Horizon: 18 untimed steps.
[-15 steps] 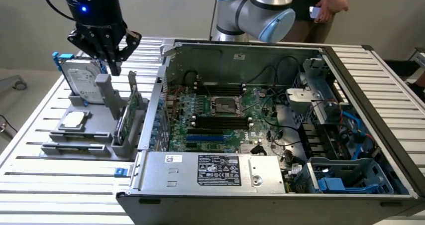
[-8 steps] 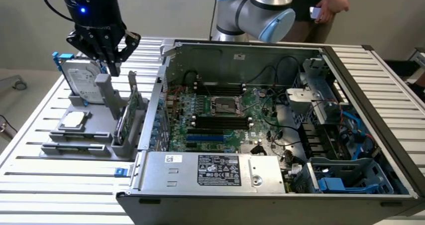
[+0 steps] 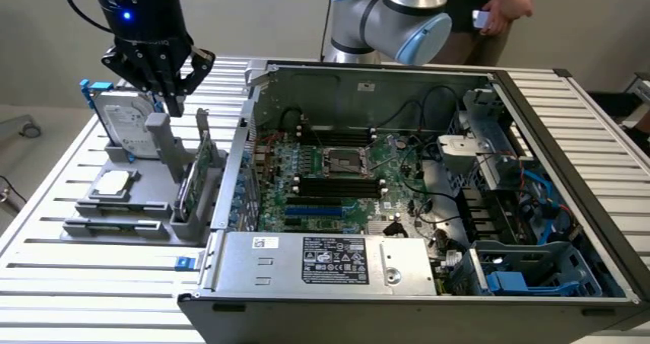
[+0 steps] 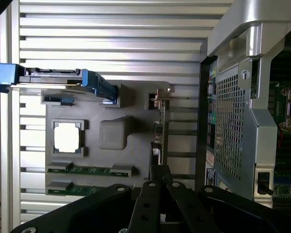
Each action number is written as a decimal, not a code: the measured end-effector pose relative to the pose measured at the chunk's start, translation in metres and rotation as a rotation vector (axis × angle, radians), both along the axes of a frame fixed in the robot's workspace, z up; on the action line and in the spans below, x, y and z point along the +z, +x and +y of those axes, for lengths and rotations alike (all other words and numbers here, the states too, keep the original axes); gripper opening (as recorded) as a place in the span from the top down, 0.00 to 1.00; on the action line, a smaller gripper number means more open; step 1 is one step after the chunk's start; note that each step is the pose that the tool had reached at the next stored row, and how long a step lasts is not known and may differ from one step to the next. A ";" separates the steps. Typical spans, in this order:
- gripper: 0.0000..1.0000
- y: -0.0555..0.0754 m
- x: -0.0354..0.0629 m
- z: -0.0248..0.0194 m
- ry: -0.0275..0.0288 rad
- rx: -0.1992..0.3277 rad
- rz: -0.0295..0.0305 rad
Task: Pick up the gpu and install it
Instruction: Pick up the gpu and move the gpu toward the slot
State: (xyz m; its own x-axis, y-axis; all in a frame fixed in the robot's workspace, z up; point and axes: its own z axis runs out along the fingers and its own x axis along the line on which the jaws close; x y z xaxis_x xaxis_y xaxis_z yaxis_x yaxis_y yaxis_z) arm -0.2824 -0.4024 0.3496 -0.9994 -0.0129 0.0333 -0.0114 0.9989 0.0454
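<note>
My fingers [image 4: 157, 175] are pressed together with nothing between them. They hang point-down above the grey holder tray [image 4: 94, 111], not touching anything I can see.

Nearest thing is the gpu [image 4: 161, 119]. It stands upright on its long edge in a slot of the tray, seen edge-on from the wrist, with its silver bracket [image 4: 160, 93] at the end away from me. It is not lifted and not in the computer.

In the exterior view the fingers [image 3: 170, 100] sit just above the tray and a little to that view's left of the gpu [image 3: 195, 178], clear of its top edge.

Also on the tray:
- a plain grey block [image 4: 114, 133] beside the gpu
- a processor chip [image 4: 68, 136] lying flat in a square pocket
- two memory sticks [image 4: 89, 170] standing on edge in long slots
- a hard drive [image 3: 127, 123] in a blue frame, standing on edge at the far end

The tray rests on the slatted metal desk [image 3: 61, 275].

Just beside the tray, on the exterior view's right, is the open computer case [image 3: 406, 74]. Its perforated side wall is close to the gpu's slot. Inside the case the motherboard [image 3: 336, 173] lies flat, and the silver power supply box [image 3: 325, 260] sits along the near edge.

Behind the case is my arm's grey and blue elbow [image 3: 391, 17]. Further back, a person's hand [image 3: 503, 9] holds something small.
</note>
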 end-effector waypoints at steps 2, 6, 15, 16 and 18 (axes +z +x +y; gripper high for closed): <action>0.83 0.000 0.0000 0.0000 0.0000 0.000 0.0000; 0.70 0.000 0.0000 0.0000 0.0000 0.000 0.0000; 0.56 0.000 -0.0093 0.0000 -0.0027 0.000 0.0000; 0.56 0.000 -0.0112 0.0000 -0.0028 0.000 0.0001; 0.56 0.000 -0.0148 0.0000 -0.0027 0.000 0.0000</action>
